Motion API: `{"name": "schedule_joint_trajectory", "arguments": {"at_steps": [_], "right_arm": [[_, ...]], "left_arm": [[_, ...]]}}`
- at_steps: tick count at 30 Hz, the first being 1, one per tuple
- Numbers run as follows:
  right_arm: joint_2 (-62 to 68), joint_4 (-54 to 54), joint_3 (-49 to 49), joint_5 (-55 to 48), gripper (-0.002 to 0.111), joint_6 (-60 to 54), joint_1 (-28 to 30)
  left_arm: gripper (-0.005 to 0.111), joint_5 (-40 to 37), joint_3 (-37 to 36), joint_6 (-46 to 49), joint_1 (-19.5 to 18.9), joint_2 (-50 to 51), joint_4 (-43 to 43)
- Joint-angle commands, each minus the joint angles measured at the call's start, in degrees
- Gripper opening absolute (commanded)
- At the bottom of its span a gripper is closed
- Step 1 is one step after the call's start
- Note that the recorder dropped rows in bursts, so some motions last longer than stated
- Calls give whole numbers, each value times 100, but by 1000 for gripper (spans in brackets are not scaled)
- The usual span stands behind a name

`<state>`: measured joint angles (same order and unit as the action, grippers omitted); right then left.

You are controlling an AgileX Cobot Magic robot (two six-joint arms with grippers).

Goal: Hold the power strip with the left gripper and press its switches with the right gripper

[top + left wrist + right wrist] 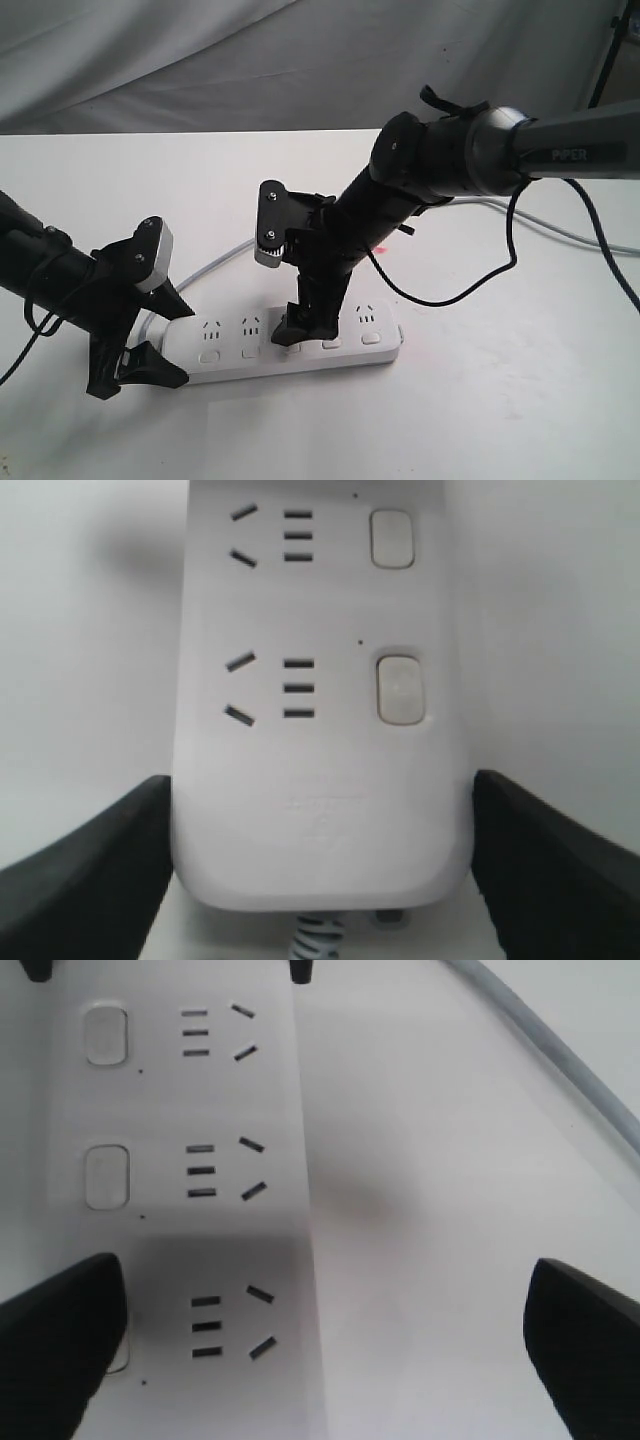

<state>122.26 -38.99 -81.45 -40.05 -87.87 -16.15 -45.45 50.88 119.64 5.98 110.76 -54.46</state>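
Note:
The white power strip (345, 325) lies on the white table, its outlets (211, 327) in a row with switches (371, 338) below them. My left gripper (165, 336) straddles the strip's left, cord end. In the left wrist view its black fingers (110, 865) press against both long sides of the power strip (320, 820), just behind two switches (401, 688). My right gripper (305, 322) comes down on the middle of the strip, jaws wide apart. One of its fingers (55, 1345) covers the third switch. The other hangs over bare table beyond the power strip (220, 1250).
The strip's grey cord (215, 265) curls behind the strip and runs off to the right (560, 1060). A black cable (450, 298) loops from the right arm down onto the table (480, 420). A grey cloth backdrop (200, 60) hangs behind.

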Motion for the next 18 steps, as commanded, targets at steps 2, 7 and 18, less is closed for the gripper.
{"name": "schedule_joint_trajectory", "arguments": {"at_steps": [2,7,18], "right_arm": [[12,318,161,109,103,-34,4],[37,374,161,109,103,-21,4],[231,837,161,238,103,219,4]], "left_arm": [[0,199,12,37,8,0,4],[0,199,12,37,8,0,4],[0,199,12,37,8,0,4]]}}
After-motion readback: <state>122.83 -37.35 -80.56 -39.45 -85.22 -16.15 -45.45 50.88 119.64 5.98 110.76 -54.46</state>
